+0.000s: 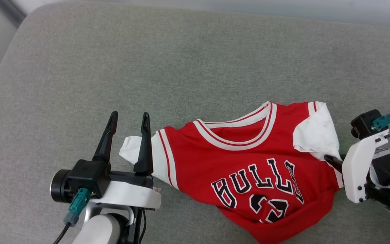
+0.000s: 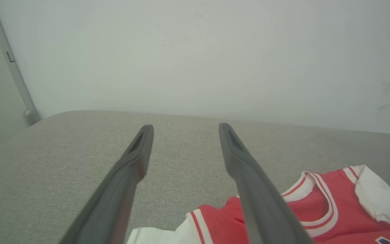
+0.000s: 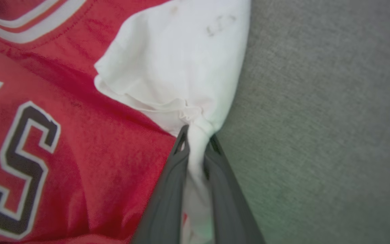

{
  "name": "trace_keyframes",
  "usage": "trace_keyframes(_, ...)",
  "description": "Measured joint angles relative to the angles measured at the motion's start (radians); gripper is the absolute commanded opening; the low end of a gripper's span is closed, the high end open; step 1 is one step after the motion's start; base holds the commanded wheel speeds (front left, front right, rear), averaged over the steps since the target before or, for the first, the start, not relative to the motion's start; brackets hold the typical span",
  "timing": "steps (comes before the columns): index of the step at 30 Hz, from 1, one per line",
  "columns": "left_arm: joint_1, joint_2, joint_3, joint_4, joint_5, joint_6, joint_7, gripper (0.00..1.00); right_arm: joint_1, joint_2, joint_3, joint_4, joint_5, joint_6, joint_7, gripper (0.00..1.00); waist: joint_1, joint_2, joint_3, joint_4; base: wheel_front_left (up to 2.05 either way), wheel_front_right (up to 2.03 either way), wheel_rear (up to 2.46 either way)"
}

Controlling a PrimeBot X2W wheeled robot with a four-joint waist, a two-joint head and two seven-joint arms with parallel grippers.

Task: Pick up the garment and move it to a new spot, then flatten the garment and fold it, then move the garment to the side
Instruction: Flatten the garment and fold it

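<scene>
The garment [image 1: 249, 162], a red jersey T-shirt with white sleeves and black BULLS lettering, lies face up and rumpled on the grey cushion [image 1: 181, 67], its lower part bunched. My right gripper [image 3: 196, 134] is shut on the white sleeve [image 3: 181, 61] at the shirt's right side; in the head view its dark fingertip [image 1: 332, 160] pokes into that sleeve [image 1: 315, 134]. My left gripper [image 1: 129, 118] stands open beside the other white sleeve [image 1: 130, 149], its right finger [image 1: 144, 145] over the sleeve's edge. Across the left wrist view the open fingers [image 2: 137, 159] point over bare cushion, the garment [image 2: 310, 217] at lower right.
The grey cushion's [image 2: 63, 162] rounded far edge meets a pale wall [image 2: 198, 51]. Its left corner curves off [image 1: 8, 51] toward the floor. Bare fabric stretches behind and to the left of the shirt.
</scene>
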Motion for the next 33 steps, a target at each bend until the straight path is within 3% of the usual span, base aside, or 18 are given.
trace_keyframes(6, 0.008, 0.004, 0.002, 0.013, -0.008, 0.000, -0.002, 1.00, 0.005, 0.036, -0.105, -0.001, 0.016, 0.000, -0.058, 0.00, 0.0000, 0.0000, -0.033, -0.030, 0.00, 0.00, 0.00)
trace_keyframes(14, 0.023, 0.015, 0.002, 0.013, -0.017, 0.001, 0.012, 1.00, 0.187, 0.202, -0.416, 0.088, 0.063, -0.001, -0.124, 0.00, 0.0000, 0.0000, -0.080, -0.078, 0.00, 0.00, 0.00)
trace_keyframes(17, 0.029, 0.019, 0.003, 0.012, -0.022, 0.005, 0.021, 1.00, 0.251, 0.262, -0.472, 0.113, 0.047, 0.000, -0.148, 0.00, -0.0001, 0.0000, -0.092, -0.094, 0.00, 0.00, 0.00)
trace_keyframes(19, 0.039, 0.026, 0.007, 0.009, -0.024, 0.009, 0.025, 1.00, 0.265, 0.292, -0.479, 0.111, 0.010, 0.000, -0.176, 0.48, -0.0001, 0.0000, -0.097, -0.107, 0.00, 0.00, 0.00)
trace_keyframes(20, 0.045, 0.029, 0.009, 0.009, -0.025, 0.011, 0.026, 1.00, 0.270, 0.306, -0.481, 0.110, -0.002, 0.000, -0.202, 1.00, 0.0000, 0.0000, -0.098, -0.114, 0.00, 0.00, 0.00)
trace_keyframes(27, 0.056, 0.044, 0.015, 0.005, -0.029, 0.018, 0.040, 1.00, 0.293, 0.338, -0.476, 0.040, -0.120, -0.001, -0.413, 1.00, -0.0001, 0.0000, -0.126, -0.145, 0.00, 0.00, 0.00)
trace_keyframes(31, 0.068, 0.047, 0.016, 0.003, -0.032, 0.022, 0.046, 1.00, 0.312, 0.329, -0.454, -0.026, -0.149, -0.001, -0.438, 1.00, 0.0000, 0.0000, -0.147, -0.155, 0.00, 0.00, 0.00)
trace_keyframes(33, 0.070, 0.048, 0.015, 0.001, -0.033, 0.026, 0.046, 1.00, 0.312, 0.300, -0.432, -0.064, -0.174, -0.001, -0.400, 1.00, 0.0000, 0.0000, -0.157, -0.159, 0.00, 0.00, 0.00)
